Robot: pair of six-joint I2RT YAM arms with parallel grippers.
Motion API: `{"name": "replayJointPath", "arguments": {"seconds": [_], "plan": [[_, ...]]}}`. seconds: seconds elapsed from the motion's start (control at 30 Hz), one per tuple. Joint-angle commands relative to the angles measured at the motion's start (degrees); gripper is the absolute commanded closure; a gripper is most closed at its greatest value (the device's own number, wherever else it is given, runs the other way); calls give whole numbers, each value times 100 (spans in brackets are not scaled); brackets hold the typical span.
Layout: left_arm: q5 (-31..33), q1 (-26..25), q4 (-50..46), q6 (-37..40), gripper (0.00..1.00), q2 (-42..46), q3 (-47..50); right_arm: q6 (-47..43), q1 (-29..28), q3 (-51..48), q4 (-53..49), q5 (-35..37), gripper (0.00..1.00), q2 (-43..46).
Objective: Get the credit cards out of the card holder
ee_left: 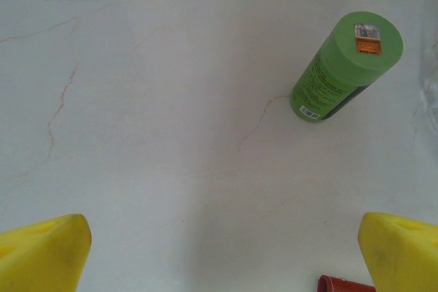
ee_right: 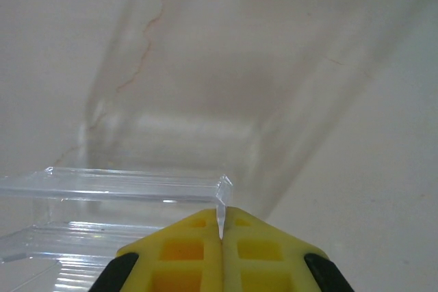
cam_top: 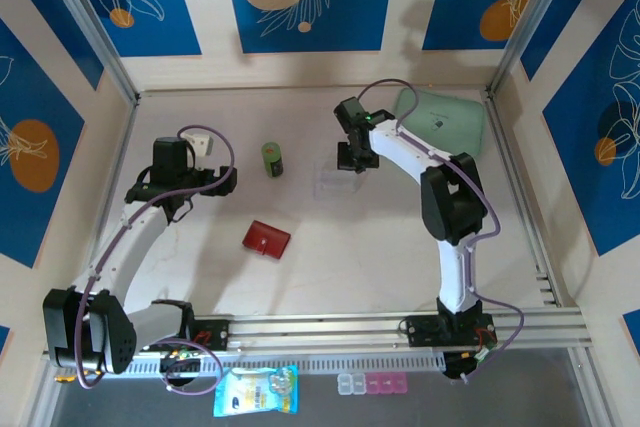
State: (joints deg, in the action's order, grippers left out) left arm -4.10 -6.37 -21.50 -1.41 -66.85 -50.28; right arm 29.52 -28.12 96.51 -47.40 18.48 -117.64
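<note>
The card holder [cam_top: 266, 239], a small flat red wallet, lies closed on the table in front of the middle; one corner of the card holder [ee_left: 345, 284] shows at the bottom of the left wrist view. The credit cards are hidden. My left gripper [cam_top: 205, 185] hovers over bare table to the left of the card holder, open [ee_left: 226, 237], with nothing between its yellow fingers. My right gripper [cam_top: 352, 157] is further back and is shut [ee_right: 220, 227] on the thin upright wall of a clear plastic box [ee_right: 123, 186].
A green can [cam_top: 272, 159] stands behind the card holder and appears upper right as the green can [ee_left: 342, 66] in the left wrist view. The clear box [cam_top: 338, 182] sits mid-table. A mint-green pouch [cam_top: 440, 119] lies at the back right. Walls enclose the table on three sides.
</note>
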Motion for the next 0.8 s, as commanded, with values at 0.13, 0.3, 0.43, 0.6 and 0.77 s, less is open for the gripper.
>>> {"name": "replayJointPath", "arguments": {"seconds": [0.13,0.3,0.43,0.6,0.77], "plan": [[-118,61,62,-34,0,-26,43,104,-97,391,-167,211,100,-274],[-135,63,58,-43,0,-72,27,56,-133,400,-162,327,100,-337],[-135,59,58,-52,0,-89,19,37,-132,403,-121,301,100,-389],[-135,62,58,-56,0,-118,33,23,-137,479,-181,277,97,-423],[-170,62,50,-88,0,-167,10,-11,-137,559,-251,362,93,-313]]}}
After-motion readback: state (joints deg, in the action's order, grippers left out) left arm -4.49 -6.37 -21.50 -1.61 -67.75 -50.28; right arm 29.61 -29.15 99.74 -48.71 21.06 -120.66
